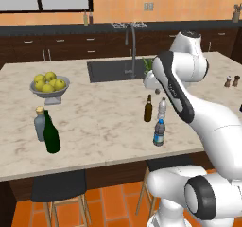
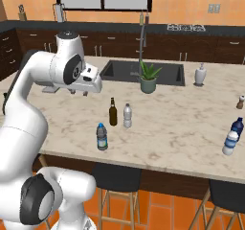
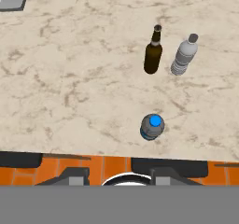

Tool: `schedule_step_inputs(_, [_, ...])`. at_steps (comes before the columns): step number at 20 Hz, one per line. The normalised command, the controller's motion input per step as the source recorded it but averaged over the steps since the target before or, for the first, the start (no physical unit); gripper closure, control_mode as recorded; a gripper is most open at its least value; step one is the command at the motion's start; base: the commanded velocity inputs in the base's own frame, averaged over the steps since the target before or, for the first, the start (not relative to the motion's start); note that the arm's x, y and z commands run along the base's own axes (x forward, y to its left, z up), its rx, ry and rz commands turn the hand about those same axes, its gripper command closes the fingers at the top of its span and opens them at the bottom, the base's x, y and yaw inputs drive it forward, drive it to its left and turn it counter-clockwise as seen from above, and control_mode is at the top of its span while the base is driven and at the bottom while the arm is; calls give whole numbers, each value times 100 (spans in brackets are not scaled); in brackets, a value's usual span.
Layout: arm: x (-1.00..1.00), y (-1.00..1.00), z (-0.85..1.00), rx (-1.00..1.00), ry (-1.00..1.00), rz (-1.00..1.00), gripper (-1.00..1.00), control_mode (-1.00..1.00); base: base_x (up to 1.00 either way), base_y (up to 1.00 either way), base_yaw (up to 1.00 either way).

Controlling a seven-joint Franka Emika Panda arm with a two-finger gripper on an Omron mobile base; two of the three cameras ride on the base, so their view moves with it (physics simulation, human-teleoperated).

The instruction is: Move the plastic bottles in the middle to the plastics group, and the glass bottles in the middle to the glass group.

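Three small bottles stand mid-counter. The brown glass bottle is upright beside the whitish plastic bottle. The blue-capped plastic bottle stands nearer the front edge. My gripper hovers high above them, open, nothing between its fingers. The glass group, a tall green bottle and a grey-blue bottle, stands at the left. Two plastic bottles form the plastics group at the right edge.
A bowl of green fruit sits behind the glass group. Behind the middle bottles are the sink, its faucet and a potted plant. A soap dispenser and shakers stand to the right. Stools line the counter front.
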Motion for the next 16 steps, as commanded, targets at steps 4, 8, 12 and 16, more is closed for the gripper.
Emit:
schedule_step_inputs(4, [-12, -10, -7, 0, -1, 0, -100, -100, 0, 0, 0])
schedule_step_inputs(8, [-32, -50, -49, -1, -17, 0, -100, -100, 0, 0, 0])
schedule_step_inputs(12, [-10, -26, -68, -19, -3, 0, -100, -100, 0, 0, 0])
schedule_step_inputs(16, [24, -7, -62, -16, 4, 4, -100, -100, 0, 0, 0])
